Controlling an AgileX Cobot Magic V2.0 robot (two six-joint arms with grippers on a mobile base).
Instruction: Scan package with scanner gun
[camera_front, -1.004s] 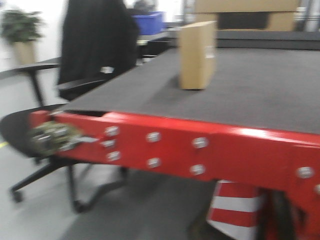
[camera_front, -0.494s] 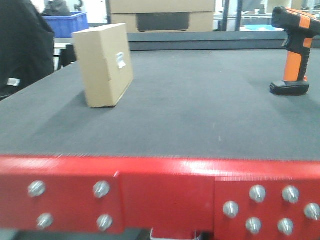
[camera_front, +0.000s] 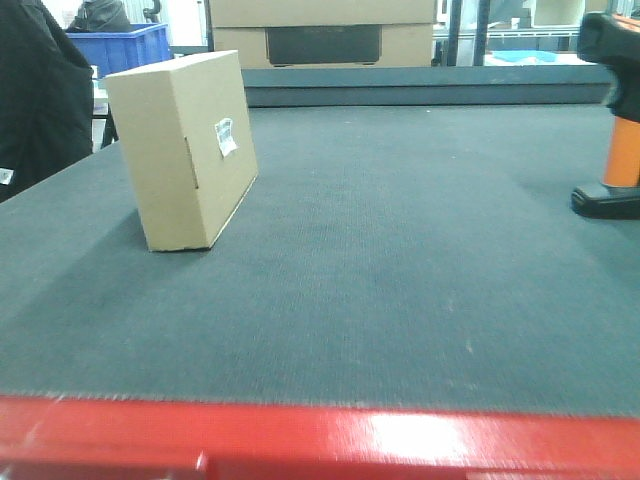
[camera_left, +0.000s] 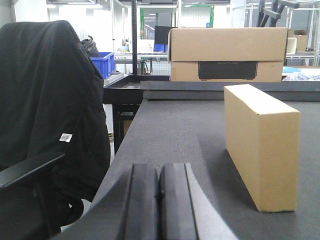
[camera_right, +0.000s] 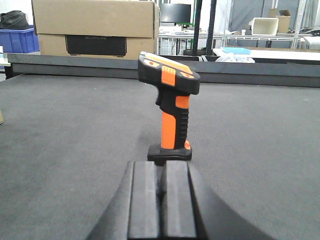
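Wrist-mounted: L end effector & R end effector together; package, scanner gun upright.

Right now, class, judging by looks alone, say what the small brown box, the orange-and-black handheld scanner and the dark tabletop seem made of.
The small flat brown box: matte cardboard, seemingly; folded flap seam, white paper label. The orange-and-black handheld scanner: probably moulded plastic, slight sheen, ribbed grip. The dark grey tabletop: likely felt or carpet-like fabric, fuzzy matte texture.
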